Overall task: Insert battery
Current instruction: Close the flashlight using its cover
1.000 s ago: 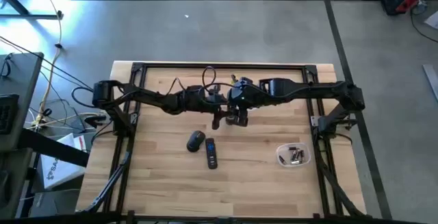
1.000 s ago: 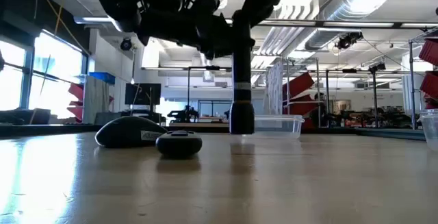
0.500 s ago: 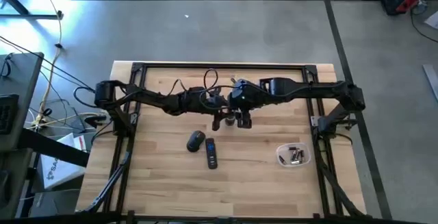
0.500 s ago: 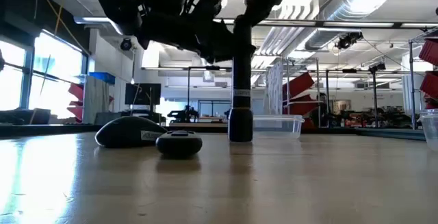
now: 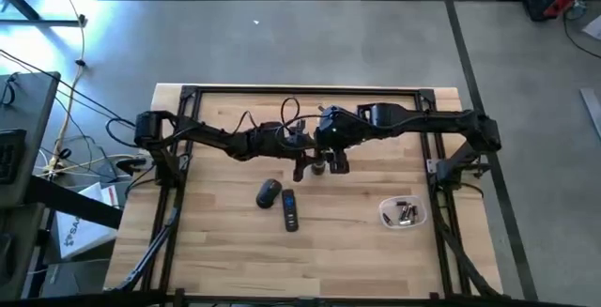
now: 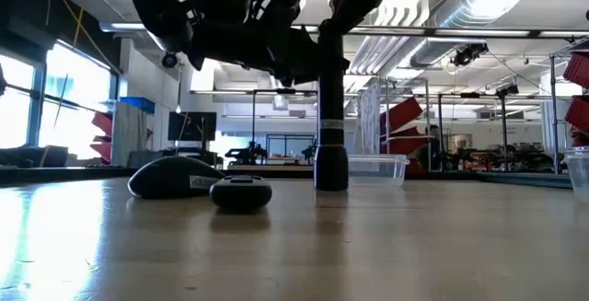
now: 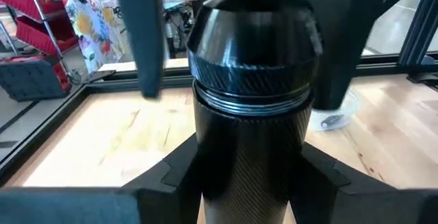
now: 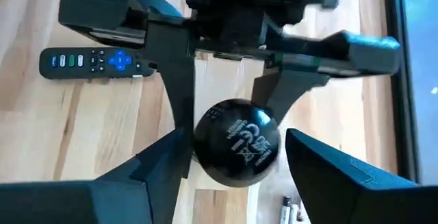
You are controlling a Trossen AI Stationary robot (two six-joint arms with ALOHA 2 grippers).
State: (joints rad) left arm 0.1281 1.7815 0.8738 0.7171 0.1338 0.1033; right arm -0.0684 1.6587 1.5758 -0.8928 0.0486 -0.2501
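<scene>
1. Your left jaws are clamped on the body of the black cylinder point(image 7: 250, 80), which stands upright in the left gripper point(image 7: 250, 177) at the middle of the counter point(image 5: 216, 251).
2. Your right gripper point(image 8: 236, 166) comes in from above. Its jaws are spread to either side of the cylinder's cap, with a sliver of wood showing on one side (so it looks like no grip yet).
3. Over the last second the cylinder has come down. The low view now puts its base at the counter surface, or just off it; you cannot tell which. It has also drifted a little sideways.
4. The batteries point(image 5: 406, 214) lie in the clear dish point(image 5: 385, 215), well apart on the right. The remote point(image 5: 290, 209) and the mouse point(image 5: 269, 192) sit side by side just in front of the arms.
5. Judging from this, you are bracing the cylinder so the cap can be opened. Nothing has been inserted, and picking a battery comes afterwards.
</scene>
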